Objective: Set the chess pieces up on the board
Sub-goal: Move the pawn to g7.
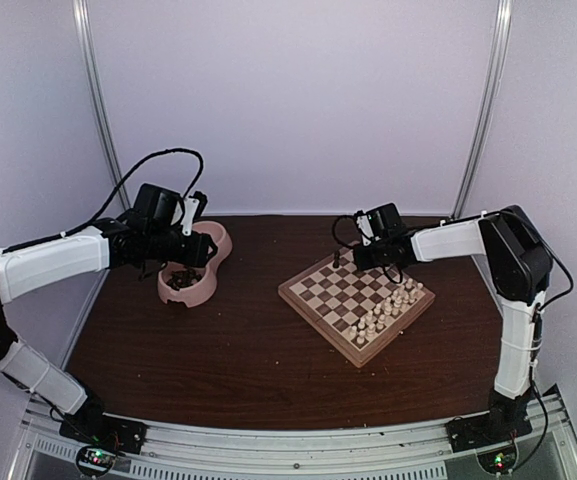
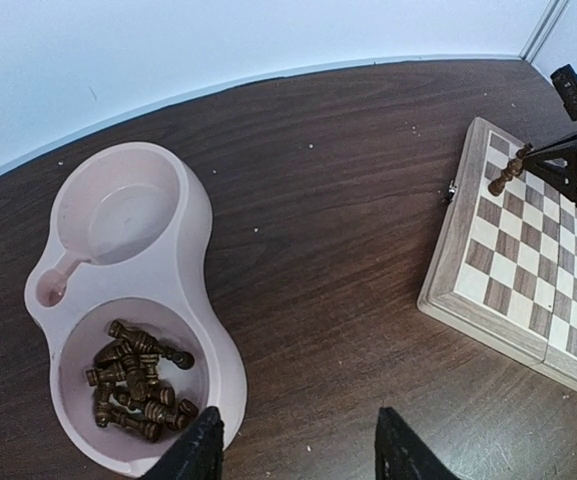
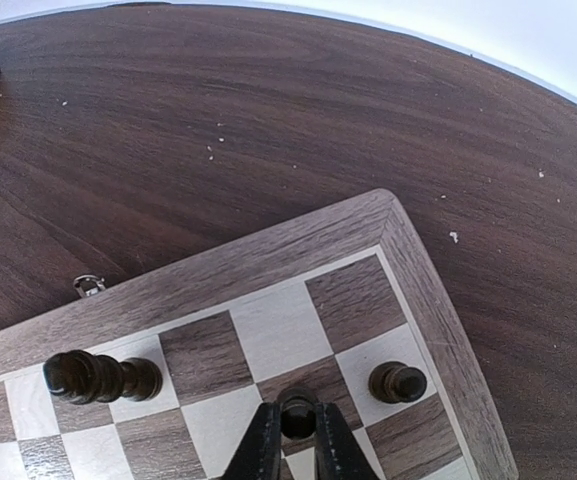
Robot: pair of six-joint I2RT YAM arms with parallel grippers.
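A dark brown wood-grain tabletop, flecked with pale specks, sits under soft even light. Pale walls close it in on three sides, slim metal poles rising at the back corners; a metal rail lines its near edge

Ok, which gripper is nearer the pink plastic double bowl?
Left. The left gripper hovers over the pink bowl; the right gripper is across the table at the wooden chessboard, closed on a dark wooden chess piece.

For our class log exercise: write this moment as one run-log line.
left gripper: open, by bowl | right gripper: shut on dark piece at board corner
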